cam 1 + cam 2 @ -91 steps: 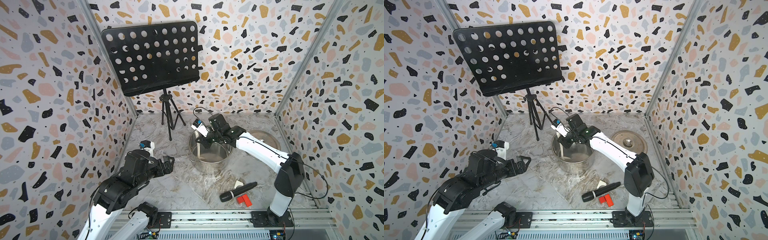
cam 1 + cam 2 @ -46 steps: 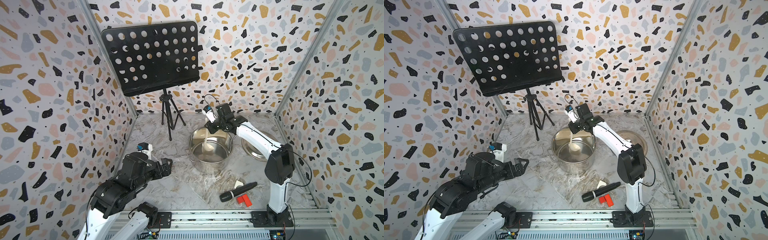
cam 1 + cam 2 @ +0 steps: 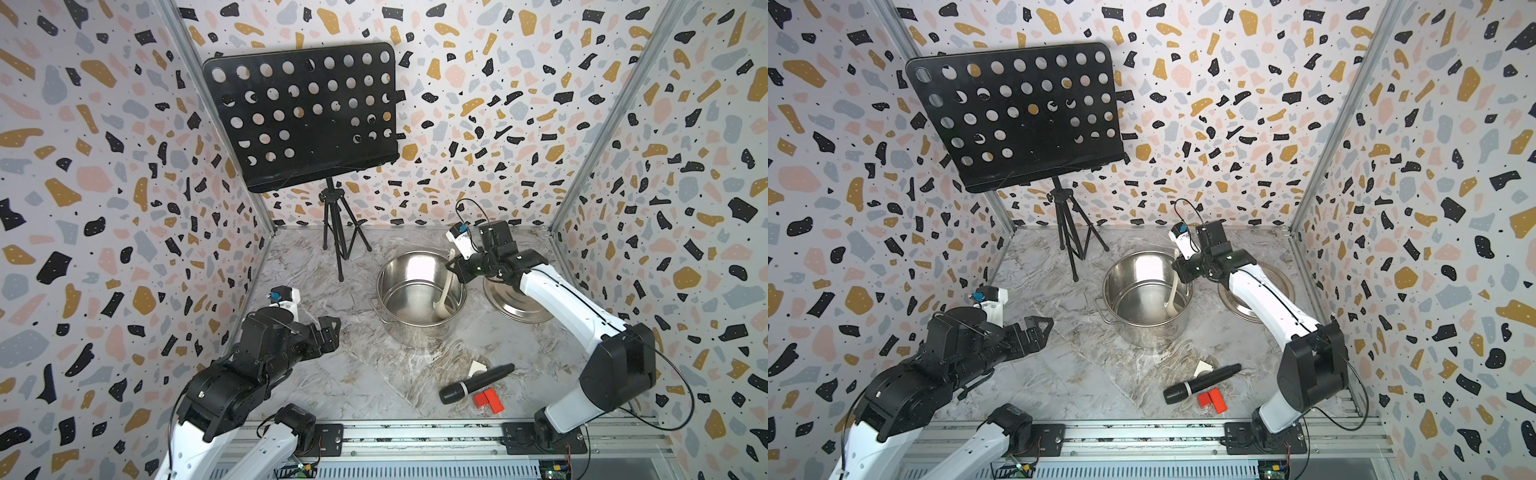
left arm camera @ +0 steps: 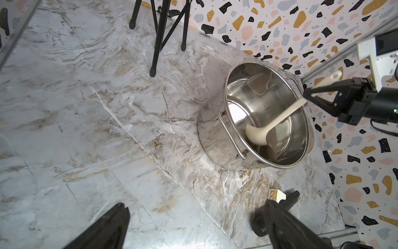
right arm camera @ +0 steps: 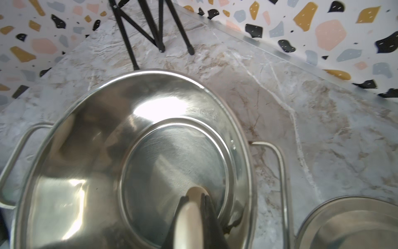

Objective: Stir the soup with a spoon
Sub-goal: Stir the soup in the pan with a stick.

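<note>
A steel pot (image 3: 380,286) (image 3: 1106,291) stands at the middle of the marble table. No soup shows inside it; its bottom looks bare and shiny. The cream-white spoon (image 3: 446,289) (image 3: 1172,289) (image 4: 257,134) stands steeply in the pot, its bowl on the bottom by the right-hand wall. My right gripper (image 3: 457,269) (image 3: 1184,268) (image 5: 193,197) is shut on the upper handle, just above the pot's right rim. My left gripper (image 3: 330,328) (image 3: 1040,328) (image 4: 196,207) hovers open and empty over the table, left of the pot.
The pot's lid (image 3: 515,309) (image 5: 344,222) lies right way up right of the pot, under my right arm. A black microphone (image 3: 476,384), a red block (image 3: 488,402) and a cream brick (image 3: 477,368) lie near the front. A black music stand (image 3: 303,112) stands at the back left.
My right gripper has swept the spoon from the pot's left side, round the back, to its right side. The left arm has barely shifted and stays open.
</note>
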Action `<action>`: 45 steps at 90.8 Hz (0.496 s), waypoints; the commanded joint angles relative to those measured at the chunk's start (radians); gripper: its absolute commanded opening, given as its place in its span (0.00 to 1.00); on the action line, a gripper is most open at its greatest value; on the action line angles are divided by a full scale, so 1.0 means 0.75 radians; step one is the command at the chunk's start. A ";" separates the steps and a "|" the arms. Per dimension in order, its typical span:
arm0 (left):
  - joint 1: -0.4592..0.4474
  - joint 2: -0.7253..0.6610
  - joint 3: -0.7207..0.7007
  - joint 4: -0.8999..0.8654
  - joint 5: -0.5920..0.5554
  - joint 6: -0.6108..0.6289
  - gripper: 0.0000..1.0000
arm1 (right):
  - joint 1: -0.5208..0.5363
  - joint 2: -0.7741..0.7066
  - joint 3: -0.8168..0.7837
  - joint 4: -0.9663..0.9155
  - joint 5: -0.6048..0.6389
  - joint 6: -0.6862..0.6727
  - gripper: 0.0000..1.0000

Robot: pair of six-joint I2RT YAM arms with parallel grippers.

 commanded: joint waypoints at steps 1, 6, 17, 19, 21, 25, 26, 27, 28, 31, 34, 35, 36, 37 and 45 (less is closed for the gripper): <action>-0.001 -0.011 0.034 0.036 -0.061 0.028 0.99 | 0.014 -0.105 -0.076 0.060 -0.136 0.065 0.00; -0.001 -0.010 0.034 0.044 -0.073 0.027 0.99 | 0.041 -0.132 -0.097 0.070 -0.150 0.063 0.00; -0.002 -0.011 0.034 0.068 -0.093 0.029 0.99 | 0.147 -0.147 -0.089 0.057 -0.159 0.002 0.00; -0.001 -0.011 0.033 0.071 -0.098 0.029 0.99 | 0.167 -0.145 -0.085 0.057 -0.158 -0.017 0.00; -0.002 -0.014 0.032 0.072 -0.101 0.028 1.00 | 0.187 -0.141 -0.081 0.057 -0.156 -0.034 0.00; -0.001 -0.015 0.030 0.075 -0.107 0.027 0.99 | 0.233 -0.129 -0.069 0.061 -0.141 -0.065 0.00; -0.001 -0.015 0.030 0.076 -0.108 0.026 0.99 | 0.243 -0.125 -0.063 0.060 -0.138 -0.072 0.00; -0.003 -0.015 0.029 0.076 -0.109 0.024 0.99 | 0.253 -0.120 -0.058 0.060 -0.135 -0.078 0.00; -0.002 -0.015 0.029 0.076 -0.109 0.024 1.00 | 0.263 -0.113 -0.052 0.060 -0.131 -0.084 0.00; -0.001 -0.015 0.027 0.077 -0.111 0.023 1.00 | 0.294 -0.095 -0.032 0.060 -0.124 -0.099 0.00; -0.001 -0.017 0.025 0.076 -0.111 0.022 1.00 | 0.322 -0.078 -0.011 0.058 -0.118 -0.112 0.00; -0.001 -0.018 0.024 0.075 -0.111 0.023 1.00 | 0.330 -0.067 -0.003 0.058 -0.114 -0.117 0.00; -0.001 -0.018 0.024 0.075 -0.111 0.023 0.99 | 0.340 -0.061 0.005 0.057 -0.111 -0.121 0.00; -0.003 -0.018 0.024 0.074 -0.111 0.023 0.99 | 0.349 -0.053 0.013 0.056 -0.108 -0.124 0.00; -0.002 -0.023 0.020 0.070 -0.112 0.021 0.99 | 0.396 0.029 0.094 0.053 -0.100 -0.143 0.00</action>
